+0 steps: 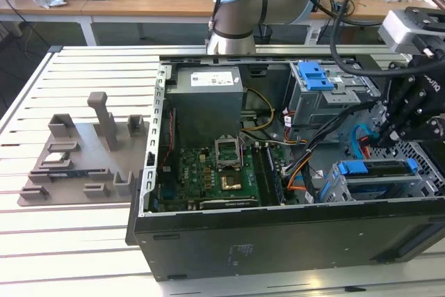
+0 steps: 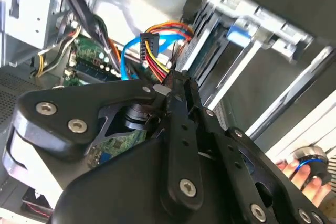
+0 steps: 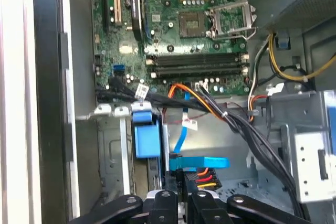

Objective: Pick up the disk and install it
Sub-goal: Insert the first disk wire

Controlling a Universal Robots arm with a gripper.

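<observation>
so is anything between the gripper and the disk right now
Yes, cables. The blue data cable and the red-yellow power plug sit right ahead of the gripper, which hangs close to the blue-railed disk.

You find no print you can make out. The white label on the grey power supply carries marks too small to tell; the motherboard lettering is likewise too fine.
</observation>
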